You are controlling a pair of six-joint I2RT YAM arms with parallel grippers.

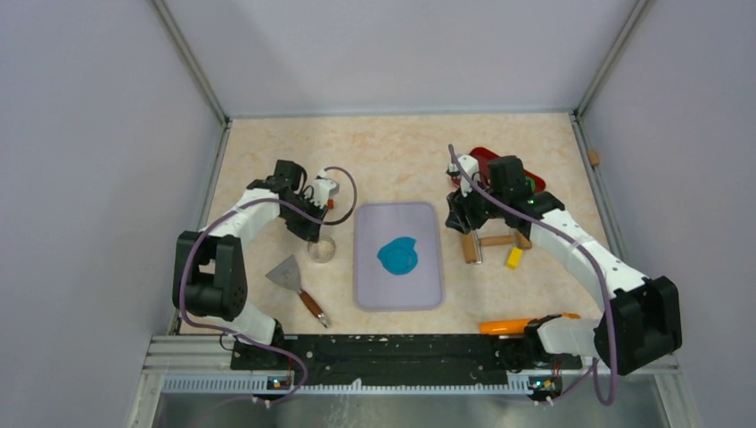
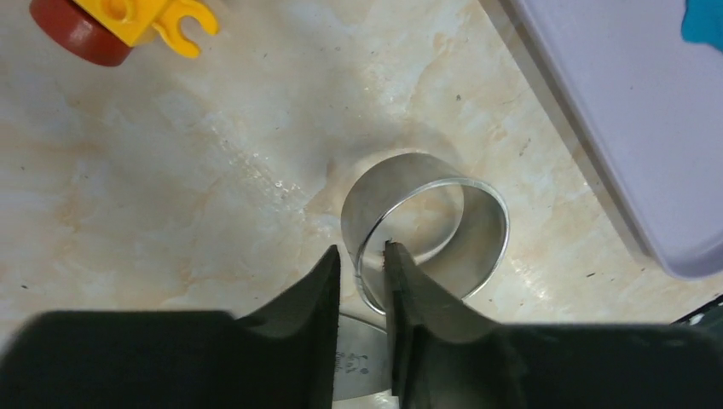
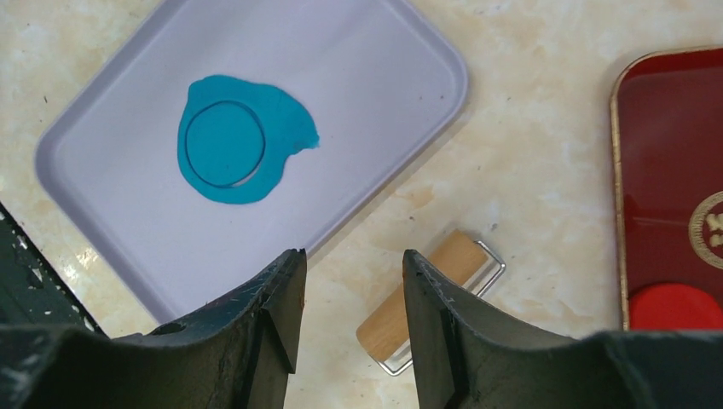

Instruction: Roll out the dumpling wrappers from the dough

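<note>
left jaws loose astride ring cutter (image 2: 401,183) wall | right jaws released above roller (image 3: 384,322)

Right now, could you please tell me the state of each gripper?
Left gripper: slightly open, astride the wall of the ring cutter.
Right gripper: open, empty.

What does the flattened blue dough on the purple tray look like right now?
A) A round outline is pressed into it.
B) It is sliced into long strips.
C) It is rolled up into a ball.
A: in the right wrist view a clean circular line runs through the flat dough, which lies in one piece on the tray.
</note>
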